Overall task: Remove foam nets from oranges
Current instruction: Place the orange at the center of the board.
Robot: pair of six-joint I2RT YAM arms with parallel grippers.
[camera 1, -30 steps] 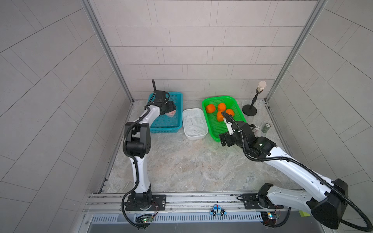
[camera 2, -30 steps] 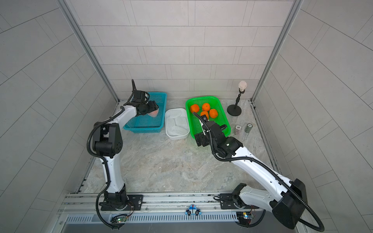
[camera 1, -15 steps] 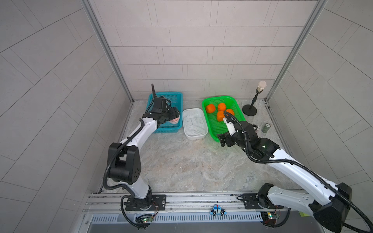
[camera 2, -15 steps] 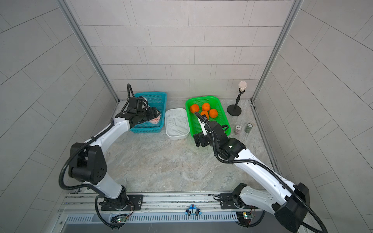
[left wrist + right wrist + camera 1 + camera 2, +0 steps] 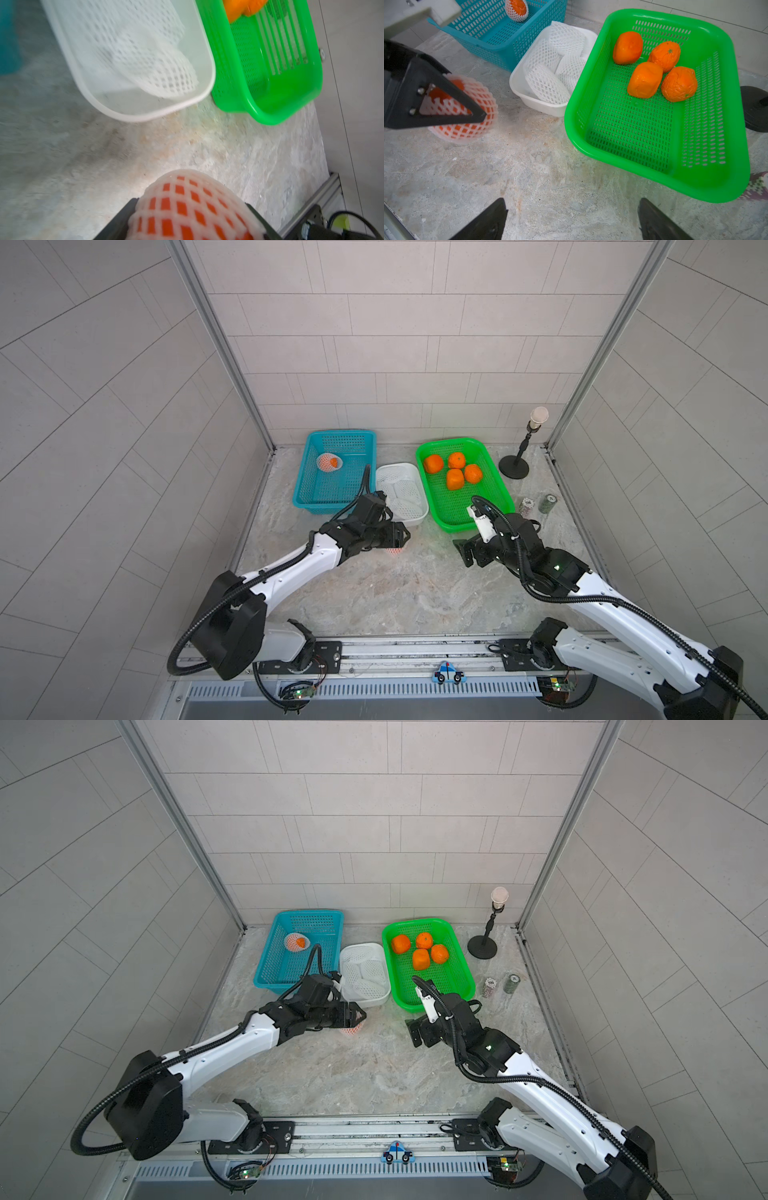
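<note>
Centrally, our left gripper (image 5: 395, 536) clasped a netted orange (image 5: 471, 124) over the table (image 5: 374, 593), near the white tub (image 5: 424, 512) of empty foam nets (image 5: 546, 85). Our right gripper (image 5: 572, 207) gaped empty beside the green basket (image 5: 457, 506) holding four bare oranges (image 5: 455, 480).

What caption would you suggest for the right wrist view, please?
Left gripper holds a netted orange; four bare oranges lie in the green basket, right gripper open.

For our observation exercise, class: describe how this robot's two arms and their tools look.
The left arm and right arm have smooth white link shells, black joint housings and black ribbed cable hoses looping alongside. The left tool and right tool have matte black, pointed, wedge-shaped fingers; two silver screws show on one left finger.
</note>
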